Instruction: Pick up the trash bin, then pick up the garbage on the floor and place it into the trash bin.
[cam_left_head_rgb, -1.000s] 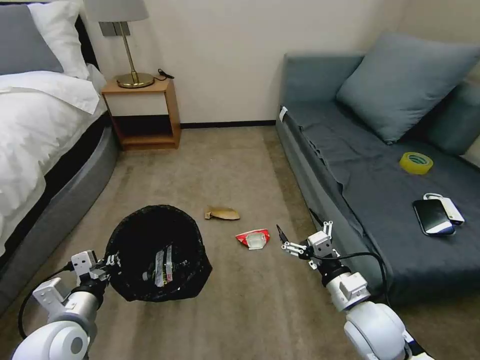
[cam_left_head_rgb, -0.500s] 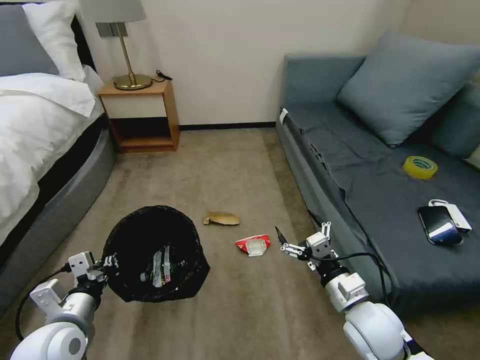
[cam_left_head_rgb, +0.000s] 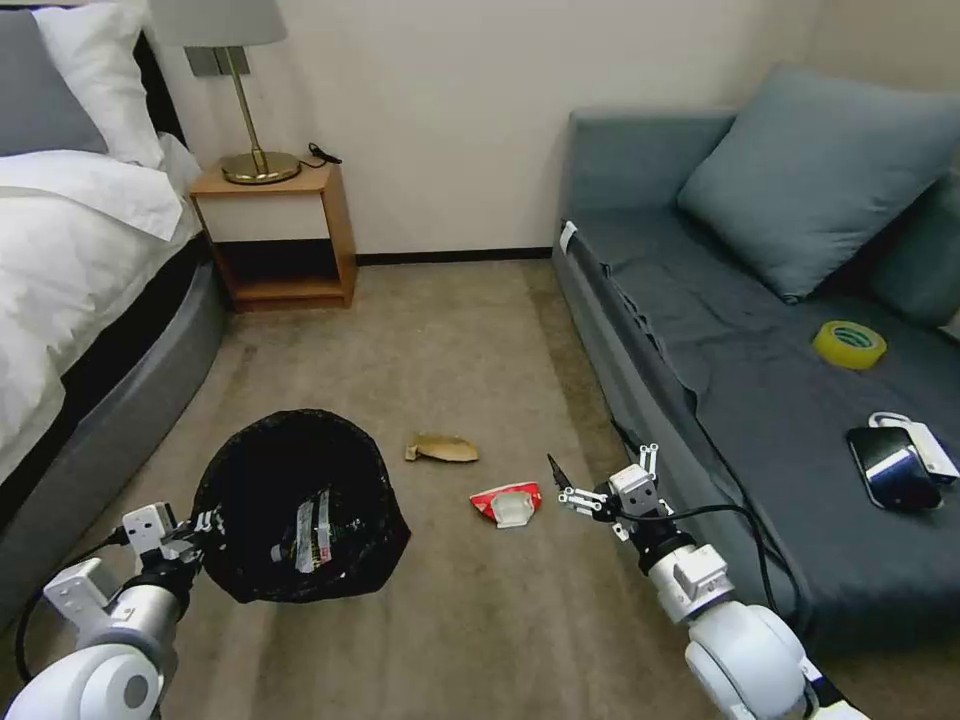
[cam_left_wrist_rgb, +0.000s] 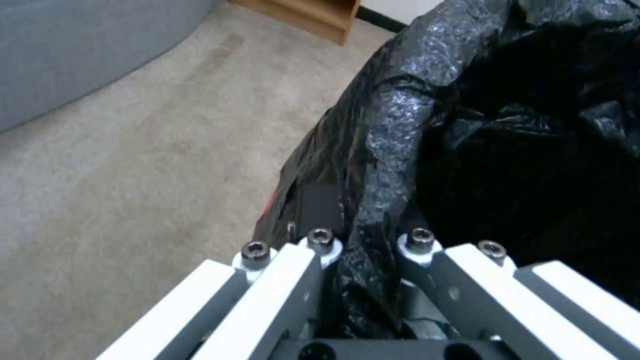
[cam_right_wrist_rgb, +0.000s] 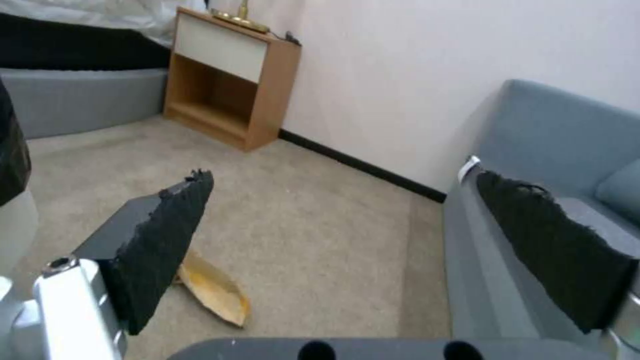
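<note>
1. Head view: we see the trash bin (cam_left_head_rgb: 290, 520) held off the carpet (cam_left_head_rgb: 450, 340) at lower left, its black bag around some litter inside.
2. Left gripper (cam_left_head_rgb: 205, 522) pinches the bin's near rim, fingers clamped on the bag (cam_left_wrist_rgb: 380, 200).
3. Yellow-brown wrapper (cam_left_head_rgb: 441, 449) and red-white packet (cam_left_head_rgb: 507, 503) lie on the carpet, just right of the bin.
4. Right gripper (cam_left_head_rgb: 572, 485) hovers beside the packet, fingers (cam_right_wrist_rgb: 160, 240) spread wide, holding nothing.
5. Sofa (cam_left_head_rgb: 760, 400) stands to the right.

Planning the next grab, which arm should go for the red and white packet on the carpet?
Right. The right gripper is open and empty beside the red-white packet, while the left gripper is clamped on the trash bin rim.
</note>
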